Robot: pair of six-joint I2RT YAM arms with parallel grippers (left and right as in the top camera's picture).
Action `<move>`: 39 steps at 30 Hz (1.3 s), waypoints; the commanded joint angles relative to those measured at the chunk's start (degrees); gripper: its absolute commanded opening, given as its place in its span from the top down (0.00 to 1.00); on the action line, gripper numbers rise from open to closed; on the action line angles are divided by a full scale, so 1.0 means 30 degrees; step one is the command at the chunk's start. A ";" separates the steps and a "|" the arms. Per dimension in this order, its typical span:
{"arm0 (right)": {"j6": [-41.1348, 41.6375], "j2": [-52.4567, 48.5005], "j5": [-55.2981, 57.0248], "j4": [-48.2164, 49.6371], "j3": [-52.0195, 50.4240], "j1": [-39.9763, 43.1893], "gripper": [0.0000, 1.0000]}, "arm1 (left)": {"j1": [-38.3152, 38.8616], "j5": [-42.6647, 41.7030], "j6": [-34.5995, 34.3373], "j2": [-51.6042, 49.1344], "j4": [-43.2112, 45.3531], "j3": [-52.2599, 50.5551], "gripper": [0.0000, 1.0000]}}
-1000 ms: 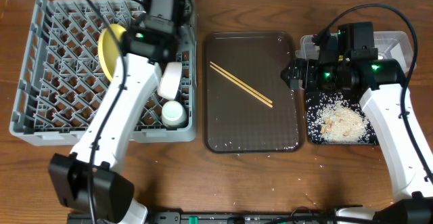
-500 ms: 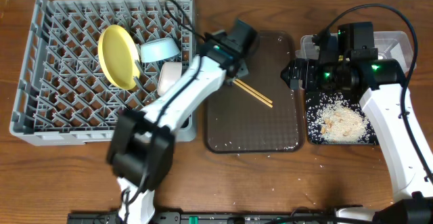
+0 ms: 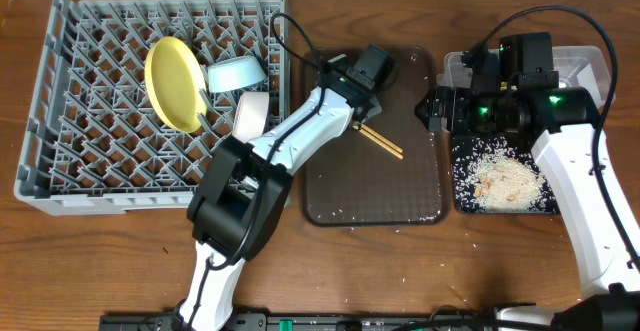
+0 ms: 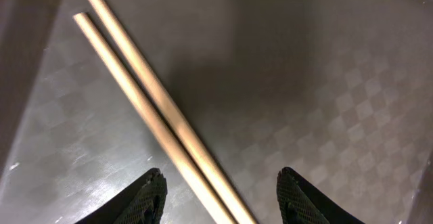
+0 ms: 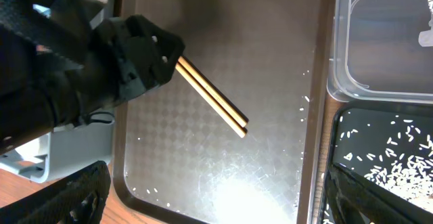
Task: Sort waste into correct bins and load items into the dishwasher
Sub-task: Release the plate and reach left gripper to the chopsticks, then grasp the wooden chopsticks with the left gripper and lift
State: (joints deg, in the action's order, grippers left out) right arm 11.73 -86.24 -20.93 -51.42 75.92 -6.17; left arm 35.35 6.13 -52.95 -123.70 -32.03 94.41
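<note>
Two wooden chopsticks (image 4: 149,102) lie side by side on the dark-brown serving tray (image 3: 370,191). My left gripper (image 4: 223,200) is open and straddles them, with a gap between each finger and the sticks. In the overhead view the left gripper (image 3: 360,116) covers the upper end of the chopsticks (image 3: 385,143). The right gripper (image 5: 220,197) hangs wide open and empty over the tray's right part, and in the overhead view it (image 3: 432,109) sits beside the bins. The yellow plate (image 3: 170,83), light-blue bowl (image 3: 237,73) and white bowl (image 3: 250,116) stand in the grey dish rack (image 3: 60,151).
A clear tub (image 3: 590,63) stands at the back right. In front of it a black tray (image 3: 545,206) holds rice and crumbs (image 3: 500,181). Stray rice grains dot the serving tray's front edge and the wooden table (image 3: 120,261).
My left arm swung right from the dish rack to over the serving tray, leaving the light-blue bowl in the rack, and now stands astride the chopsticks. The right arm has not moved.
</note>
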 commanded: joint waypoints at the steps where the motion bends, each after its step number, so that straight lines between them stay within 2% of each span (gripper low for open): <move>1: 0.0000 0.0372 0.0044 -0.0022 0.0022 0.0036 0.01 | -0.0044 0.0095 -0.0255 -0.0765 0.0488 0.0066 0.45; 29: 0.0000 0.0372 0.0044 -0.0022 0.0022 0.0036 0.01 | 0.0845 0.0102 -0.0328 -0.1749 0.1355 -0.0291 0.45; 39: 0.0000 0.0372 0.0044 -0.0022 0.0022 0.0036 0.01 | 0.1661 0.0095 -0.0481 -0.1749 0.0262 -0.0415 0.45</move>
State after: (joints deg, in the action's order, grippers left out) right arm 11.73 -86.24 -20.95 -51.42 75.90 -6.17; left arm 40.12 6.15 -53.23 -127.57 -30.09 94.08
